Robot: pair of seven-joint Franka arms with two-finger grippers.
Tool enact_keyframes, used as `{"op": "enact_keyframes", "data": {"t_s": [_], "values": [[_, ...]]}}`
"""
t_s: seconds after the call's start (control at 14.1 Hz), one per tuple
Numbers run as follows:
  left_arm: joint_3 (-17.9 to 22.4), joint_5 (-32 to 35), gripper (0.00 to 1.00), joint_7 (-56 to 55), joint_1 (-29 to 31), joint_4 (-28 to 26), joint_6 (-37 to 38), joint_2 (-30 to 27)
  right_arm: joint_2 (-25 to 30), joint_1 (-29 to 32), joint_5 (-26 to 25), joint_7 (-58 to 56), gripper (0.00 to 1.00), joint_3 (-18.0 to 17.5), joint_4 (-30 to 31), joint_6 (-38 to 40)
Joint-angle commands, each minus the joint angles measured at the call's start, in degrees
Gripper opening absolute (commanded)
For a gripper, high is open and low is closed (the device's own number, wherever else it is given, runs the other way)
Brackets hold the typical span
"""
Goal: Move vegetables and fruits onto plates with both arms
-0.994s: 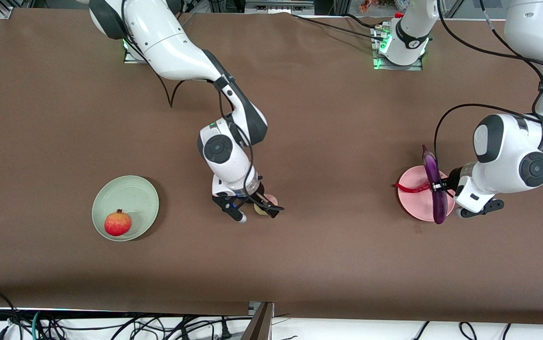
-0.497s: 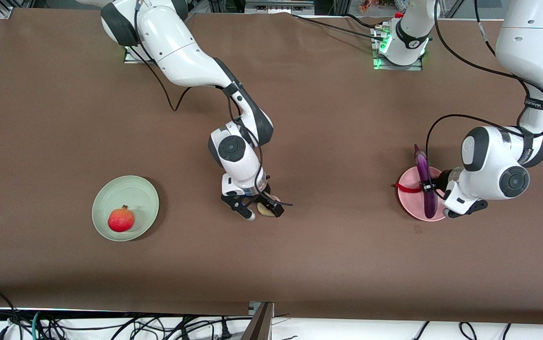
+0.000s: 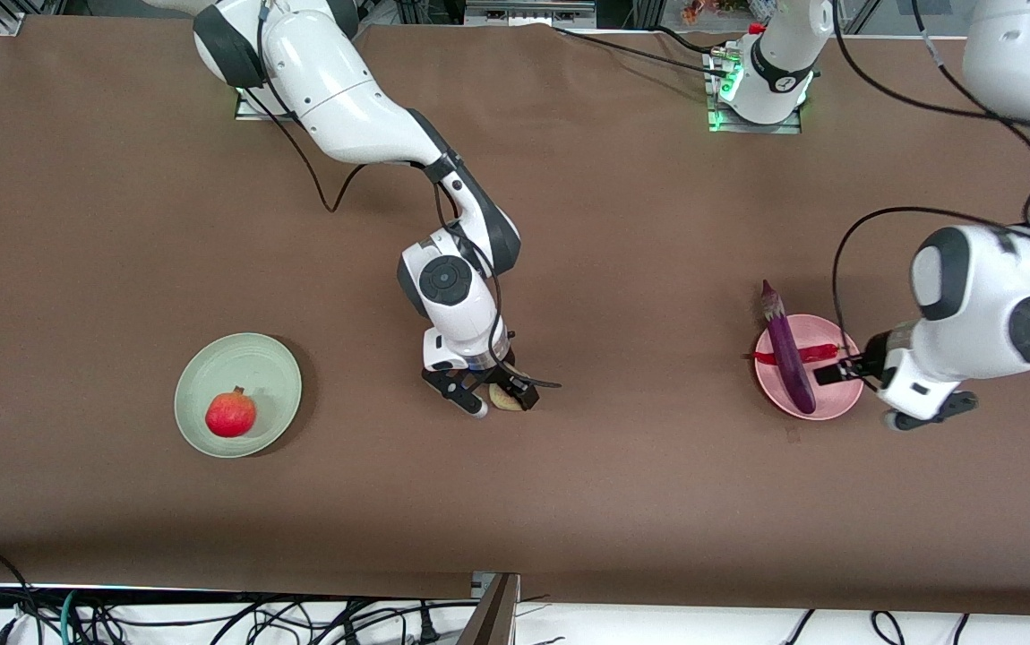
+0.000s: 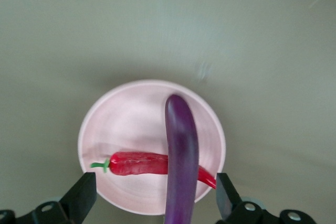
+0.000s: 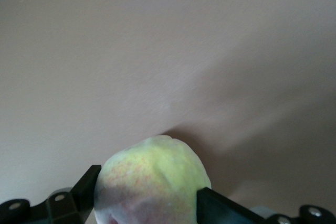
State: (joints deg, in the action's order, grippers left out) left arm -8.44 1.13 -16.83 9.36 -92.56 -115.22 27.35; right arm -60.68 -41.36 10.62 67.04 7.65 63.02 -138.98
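The purple eggplant (image 3: 788,354) lies across the red chili pepper (image 3: 818,351) on the pink plate (image 3: 837,400). My left gripper (image 3: 837,374) is open and empty over the plate's edge toward the left arm's end. In the left wrist view its fingers stand wide of the eggplant (image 4: 181,150), over the chili (image 4: 136,163) and the plate (image 4: 131,114). My right gripper (image 3: 499,399) is shut on the pale peach (image 3: 506,399) low at the table's middle. Both fingers press the peach (image 5: 149,182) in the right wrist view. The red pomegranate (image 3: 230,415) sits in the mint green plate (image 3: 246,351).
The brown table (image 3: 640,502) is bare between the two plates apart from the peach. Cables and a post lie along the table edge nearest the front camera.
My left gripper has opened and let go of the eggplant, which now rests on the pink plate, and has drawn back. My right gripper has lowered around the peach.
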Motion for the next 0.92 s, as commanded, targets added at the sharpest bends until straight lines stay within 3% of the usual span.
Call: {"op": "enact_keyframes", "data": {"t_s": [0.0,0.28,0.5,0.71,0.85], "values": [[-0.4,0.6,1.00,0.5,0.0,6.7,9.4,-4.6,5.3,5.3,-0.2,-9.8,0.00,-0.4,-0.2,10.7],[-0.5,0.5,1.00,0.6,1.3,16.9,14.3,-6.0,11.8,14.9,-0.3,-34.0,0.00,0.2,2.0,26.0],[-0.7,-2.7,1.00,1.2,1.1,17.7,26.1,-10.8,15.8,22.7,-0.3,-53.8,0.00,2.1,8.4,27.2],[0.3,-2.9,1.00,8.4,-0.9,8.5,30.6,-18.8,17.1,25.9,-0.1,-58.7,0.00,2.6,12.9,26.6],[6.7,-1.9,1.00,14.3,-9.4,0.0,30.1,-24.1,16.9,26.9,0.1,-58.7,0.00,2.5,14.7,24.8]]}}
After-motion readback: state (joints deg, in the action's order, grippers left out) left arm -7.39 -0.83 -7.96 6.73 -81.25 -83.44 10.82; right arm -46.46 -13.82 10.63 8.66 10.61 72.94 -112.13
